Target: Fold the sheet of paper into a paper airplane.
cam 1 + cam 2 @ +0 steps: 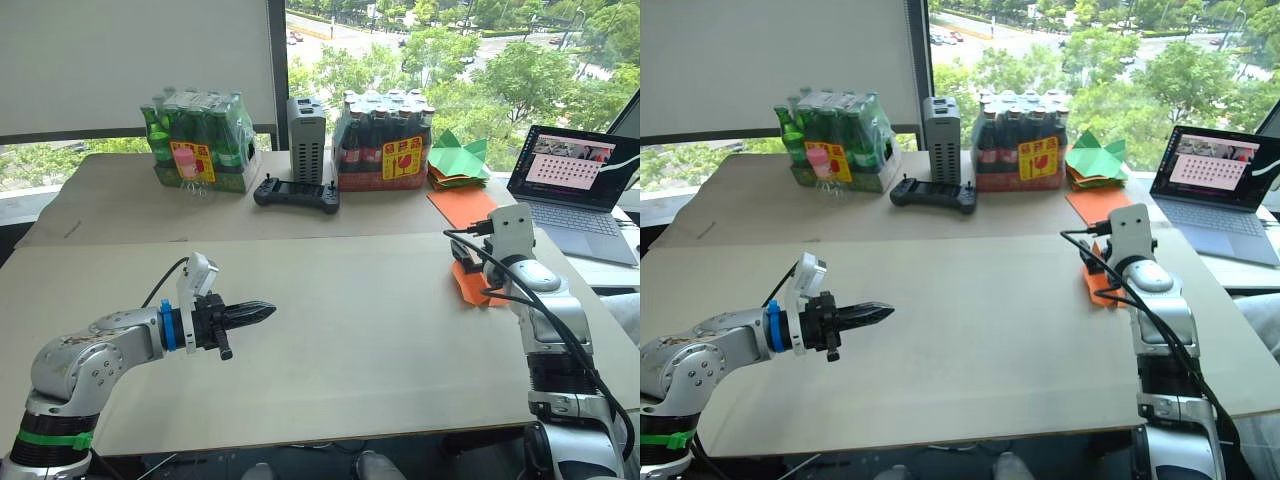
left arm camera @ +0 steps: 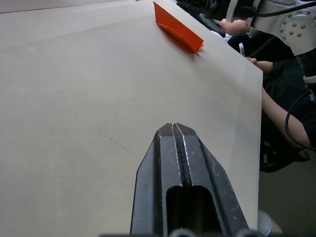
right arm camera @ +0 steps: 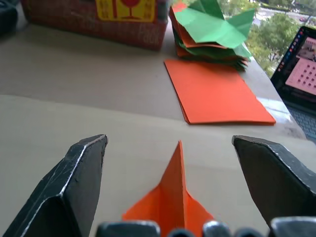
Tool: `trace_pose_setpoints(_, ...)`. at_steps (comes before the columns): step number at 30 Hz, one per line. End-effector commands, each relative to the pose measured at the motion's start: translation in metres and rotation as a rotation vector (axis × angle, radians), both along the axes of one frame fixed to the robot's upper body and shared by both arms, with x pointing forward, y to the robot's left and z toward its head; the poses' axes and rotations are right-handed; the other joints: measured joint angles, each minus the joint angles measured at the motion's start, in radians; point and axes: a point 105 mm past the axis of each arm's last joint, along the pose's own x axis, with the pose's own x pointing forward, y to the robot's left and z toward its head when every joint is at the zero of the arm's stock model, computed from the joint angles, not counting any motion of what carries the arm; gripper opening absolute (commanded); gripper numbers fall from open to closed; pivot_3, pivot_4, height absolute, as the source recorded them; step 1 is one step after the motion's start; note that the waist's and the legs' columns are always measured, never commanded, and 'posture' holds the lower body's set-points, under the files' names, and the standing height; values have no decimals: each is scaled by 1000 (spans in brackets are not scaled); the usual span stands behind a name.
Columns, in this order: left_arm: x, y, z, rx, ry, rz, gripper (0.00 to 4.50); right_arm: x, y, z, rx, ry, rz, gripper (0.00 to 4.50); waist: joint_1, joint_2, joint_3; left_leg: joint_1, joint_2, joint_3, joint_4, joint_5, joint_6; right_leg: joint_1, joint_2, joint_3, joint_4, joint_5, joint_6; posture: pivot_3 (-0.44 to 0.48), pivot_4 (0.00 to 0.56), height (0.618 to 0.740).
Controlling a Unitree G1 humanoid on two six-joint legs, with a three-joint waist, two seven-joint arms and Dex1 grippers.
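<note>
**Folded orange wedge lies by the table's right edge, below released right fingers**

Left side: left gripper [image 1: 262, 312] hovers over the front-left part of the table [image 1: 340, 330], fingers clenched tip to tip with nothing between them. It points toward the table's right edge. The wrist camera confirms this: both black fingers meet in a closed seam above bare board.

Back edge, left to right: shrink-wrapped pack of green bottles [image 1: 200, 140], upright grey box [image 1: 306, 138] with a black controller [image 1: 296, 192] lying just in front of it, then a pack of dark bottles [image 1: 384, 142] with a yellow-red label. Beside that pack sits a stack of green paper shapes [image 1: 458, 160], and a smooth flat orange sheet [image 3: 217, 94] lies just in front of the stack, near the back-right corner.

Right side: the paper airplane [image 3: 173, 200], a bright orange pointed wedge with a raised centre fold, rests on the table close to its right edge. Its nose points toward the flat orange sheet, and the two are apart. Right gripper [image 3: 170, 163] is raised above the wedge, released, with its fingers apart and neither pad touching the paper. In the head views the arm hides most of the wedge.

An open laptop [image 1: 580, 180] sits beyond the table's right edge on a separate surface.
</note>
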Motion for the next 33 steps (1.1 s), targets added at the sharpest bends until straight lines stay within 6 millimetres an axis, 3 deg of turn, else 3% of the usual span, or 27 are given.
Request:
trace_pose_setpoints(1, 5, 3, 10, -22, -53, 40, 0, -13, 39, 14, 71, -83, 197, 4462, 1, 0, 0, 0, 0, 0, 0, 0, 0, 0, 0, 0, 0, 0, 0, 0, 150, 740)
trace_pose_setpoints(9, 12, 6, 14, -51, -67, 109, 0, -40, 109, 8, 205, -51, 552, 4462, 3, 0, 0, 0, 0, 0, 0, 0, 0, 0, 0, 0, 0, 0, 0, 0, 150, 740)
trace_pose_setpoints(14, 16, 10, 13, -43, -84, 156, 0, -56, 135, -5, 210, 14, 702, 4462, 5, 0, 0, 0, 0, -1, 0, 0, 0, 0, 0, 0, 0, 0, 0, 0, 150, 740)
trace_pose_setpoints(18, 19, 13, 14, -48, -89, 181, 0, -59, 143, -14, 184, 32, 736, 4462, 8, 0, 0, 0, 0, 0, 0, 0, 0, 0, 0, 0, 0, 0, 0, 0, 150, 740)
trace_pose_setpoints(33, 15, 17, 15, -59, -82, 188, 0, -62, 153, -15, 180, 43, 781, 4462, 13, 0, 0, 0, 0, 0, 0, 0, 0, 0, 0, 0, 0, 0, 0, 0, 150, 740)
